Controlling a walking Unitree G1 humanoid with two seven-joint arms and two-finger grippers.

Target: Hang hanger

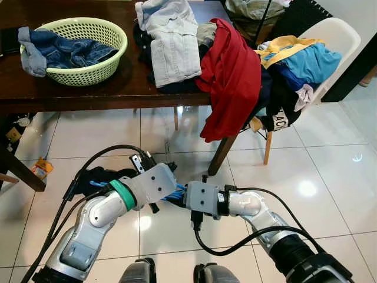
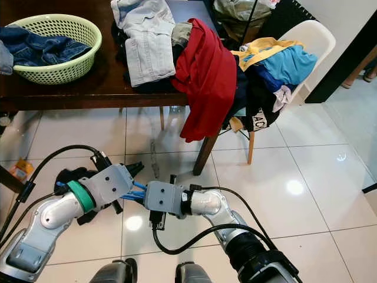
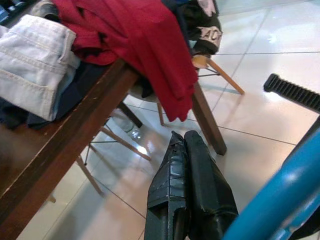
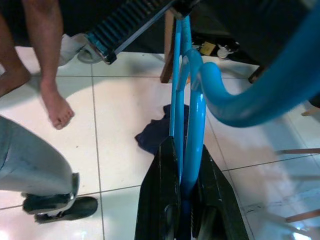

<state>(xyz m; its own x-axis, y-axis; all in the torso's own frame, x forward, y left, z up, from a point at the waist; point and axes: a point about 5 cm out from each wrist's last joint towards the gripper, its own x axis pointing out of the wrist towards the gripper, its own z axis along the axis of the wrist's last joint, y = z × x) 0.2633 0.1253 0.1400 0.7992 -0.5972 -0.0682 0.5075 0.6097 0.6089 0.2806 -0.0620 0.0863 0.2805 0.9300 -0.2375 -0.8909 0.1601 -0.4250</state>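
Both arms are meeting low over the tiled floor, in front of the table. The step in hand appears to be carrying, or passing between grippers, the blue hanger; no rail or hook for hanging it can be seen, so the next move probably calls for finding one and lifting the hanger to it. The right gripper is pinching the hanger's blue bars between its fingers, which are closing snugly on them. The left gripper is keeping its fingers pressed together and empty, just beside a blue hanger bar. A dark cloth is lying on the floor below the hanger, in front of the table.
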